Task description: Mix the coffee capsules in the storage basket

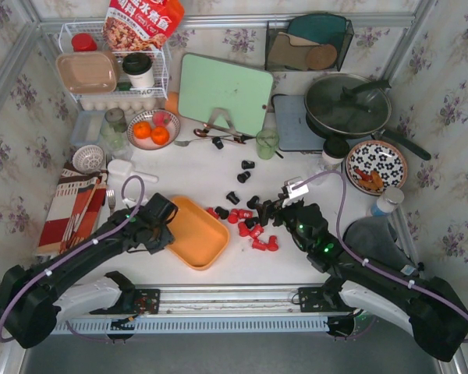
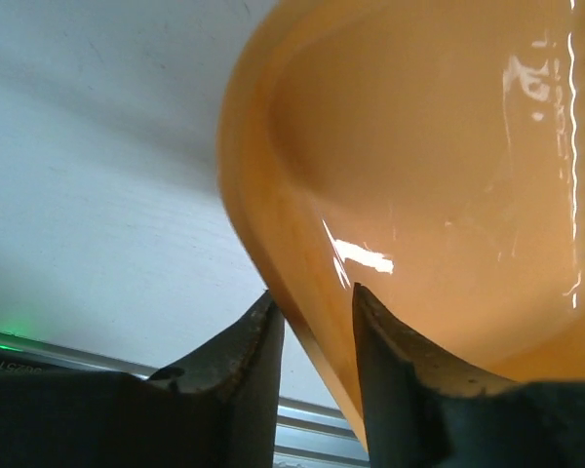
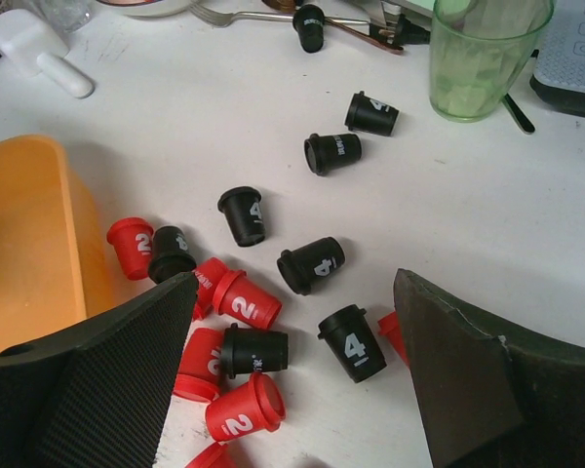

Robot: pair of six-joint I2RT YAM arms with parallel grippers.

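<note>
coffee capsules [image 3: 244, 302] loose on the table [image 3: 175, 127], left gripper [image 2: 312, 292] on the storage basket [image 2: 439, 195] rim
It's pinched narrow across the wall, bare table on the outer side. The right gripper [image 3: 294, 283] hangs wide open over the pile just right of the basket. Reds say "2", blacks "4". More open table runs toward the green cup [image 3: 483, 54].

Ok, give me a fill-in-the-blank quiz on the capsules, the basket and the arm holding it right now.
1. The shallow orange plastic storage basket is ____.
2. The black cup-shaped coffee capsules carry the numeral ____.
3. The red cup-shaped capsules carry the numeral ____.
4. The left gripper has its jaws straddling the basket's ____.
Missing words: empty; 4; 2; rim.
</note>
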